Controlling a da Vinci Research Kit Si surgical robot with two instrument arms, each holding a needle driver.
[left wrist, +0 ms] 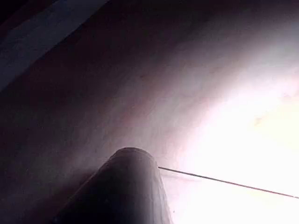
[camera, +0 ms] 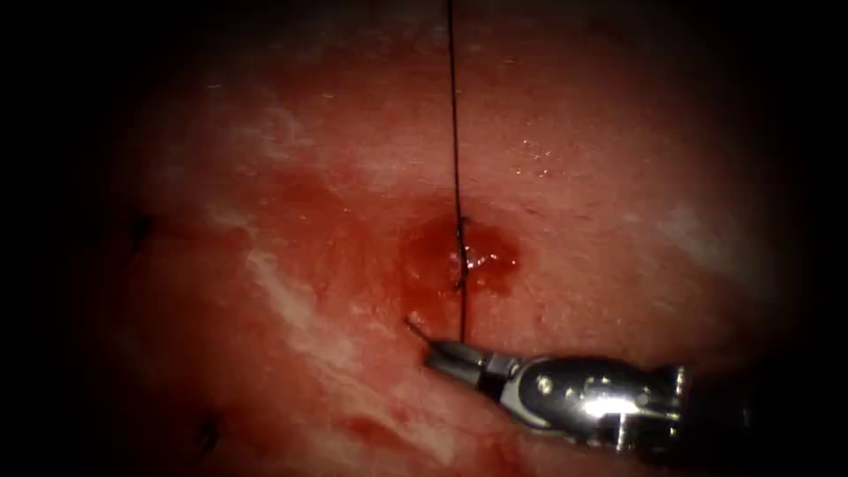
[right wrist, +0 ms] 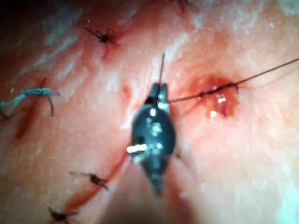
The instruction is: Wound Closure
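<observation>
Right tool holds thread below the knot
Right tool (camera: 439,352) fingers clench the thread (camera: 456,132); left tool (left wrist: 133,186) fingers: cannot tell. Knot (camera: 461,256) sits in red fluid (camera: 442,256).

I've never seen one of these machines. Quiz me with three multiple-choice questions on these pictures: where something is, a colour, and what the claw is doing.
1. Where does the red fluid pool?
A) where the thread meets the tissue
B) along the top edge
C) at the far left

2. The long taut thread is:
A) white
B) dark
C) yellow

3. The right claw is:
A) wide open
B) shut on the thread
C) gripping tissue

Answers:
1 A: the fluid surrounds the thread's entry.
2 B: it runs as a dark line.
3 B: the claw pinches the thread's lower end.
</observation>
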